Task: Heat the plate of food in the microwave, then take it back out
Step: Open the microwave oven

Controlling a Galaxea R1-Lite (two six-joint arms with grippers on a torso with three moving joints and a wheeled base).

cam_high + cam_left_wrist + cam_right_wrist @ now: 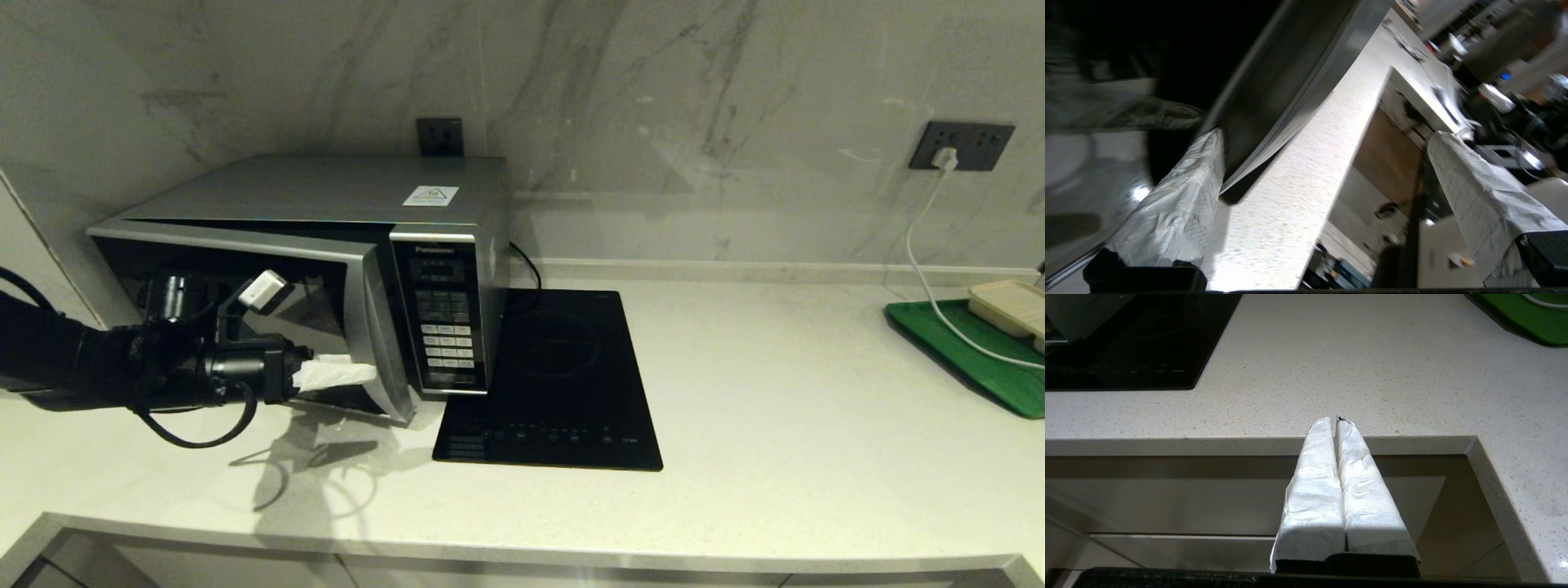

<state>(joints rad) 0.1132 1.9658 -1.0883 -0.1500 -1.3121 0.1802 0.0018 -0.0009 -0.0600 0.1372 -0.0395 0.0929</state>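
Note:
The silver-grey microwave [326,196] stands at the back left of the counter, its dark glass door [326,298] swung a little ajar at the handle side. My left gripper [359,374] is low in front of that door, by the curved handle strip [385,327]. In the left wrist view the left gripper [1327,134] is open: one white-wrapped finger [1180,204] lies against the door's edge [1290,81], the other finger [1478,192] hangs out in free air. The plate of food is hidden. My right gripper [1336,421] is shut on nothing, parked at the counter's front edge.
A black induction hob [555,376] lies right of the microwave. At the far right a green tray [971,351] carries a beige rectangular tray [1012,306], with a white cable [922,245] running from a wall socket. The counter's front edge [1249,445] runs just past the right fingertips.

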